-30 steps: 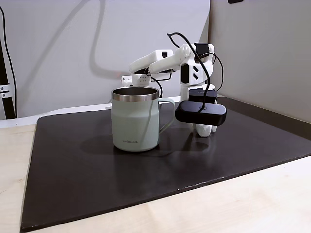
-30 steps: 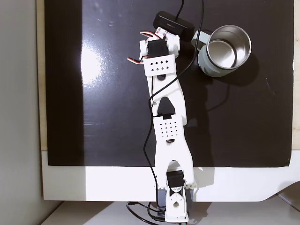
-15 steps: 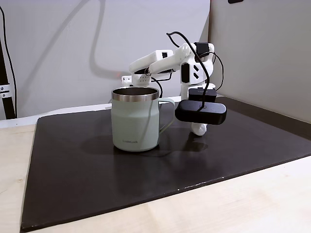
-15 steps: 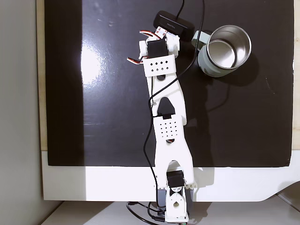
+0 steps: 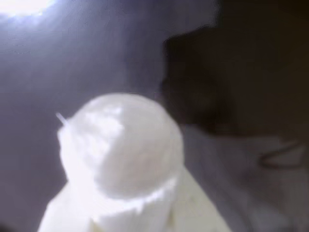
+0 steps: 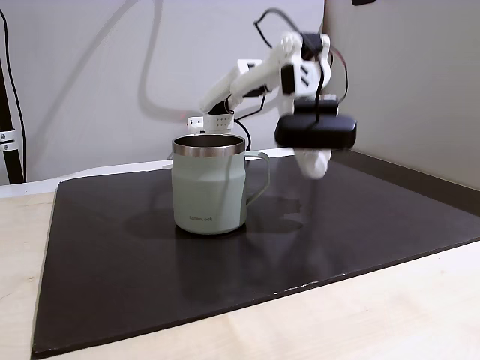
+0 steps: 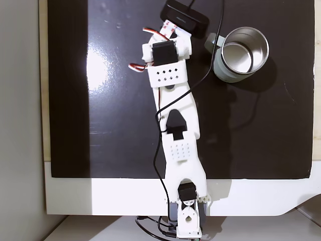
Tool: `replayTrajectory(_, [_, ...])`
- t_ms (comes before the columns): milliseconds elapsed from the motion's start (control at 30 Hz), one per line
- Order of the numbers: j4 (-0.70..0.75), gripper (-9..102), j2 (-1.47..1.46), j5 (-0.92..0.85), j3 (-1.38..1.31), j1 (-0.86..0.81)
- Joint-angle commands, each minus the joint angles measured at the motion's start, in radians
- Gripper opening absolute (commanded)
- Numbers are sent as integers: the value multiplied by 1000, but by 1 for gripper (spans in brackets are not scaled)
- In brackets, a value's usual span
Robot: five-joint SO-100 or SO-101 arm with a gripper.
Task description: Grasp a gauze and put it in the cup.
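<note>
In the side fixed view the cup (image 6: 209, 184) stood left of the arm on the dark, glossy mat (image 6: 135, 277), sage-green metal with a bare steel rim, its handle facing the pincer (image 6: 315, 163). Seen from above, the cup (image 7: 241, 54) was bare steel inside, nothing in it. To its right the pincer hung clear above the mat. The wrist view showed it clenched around the gauze (image 5: 120, 145), a soft, white, rounded roll.
</note>
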State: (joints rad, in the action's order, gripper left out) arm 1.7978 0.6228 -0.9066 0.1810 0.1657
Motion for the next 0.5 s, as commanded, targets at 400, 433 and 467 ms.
replayTrajectory(400, [3,0,532,5,192,-48])
replayTrajectory(433, [3,0,548,14,192,-57])
replayTrajectory(467, [3,0,560,28,190,-69])
